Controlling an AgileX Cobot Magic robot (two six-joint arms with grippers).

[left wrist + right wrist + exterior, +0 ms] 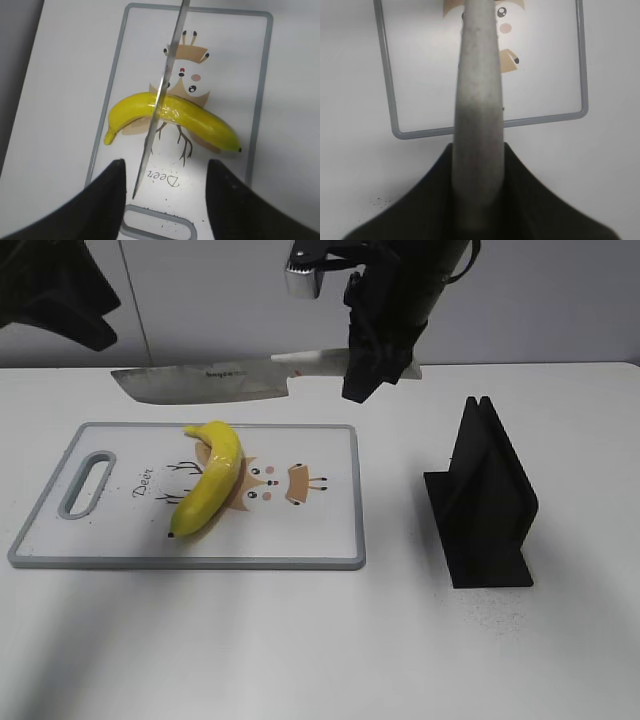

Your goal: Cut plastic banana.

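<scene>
Two arms up, knife held up, no cut yet

You've got the right end effector (375, 365) clamped on the handle of the knife (215, 380), blade held level in the air above the far edge of the cutting board (330, 530). Left end effector (165, 195) hangs over the board with its fingers apart, holding nothing. The banana (210, 480) lies on the board's left-middle, over the deer print, long axis running diagonally: stem toward the far side, dark tip toward the near-left. From the left wrist view the blade crosses it near the middle. I'd say you're bringing the knife to the left end effector, so next comes closing its fingers on the blade end in the air.
</scene>
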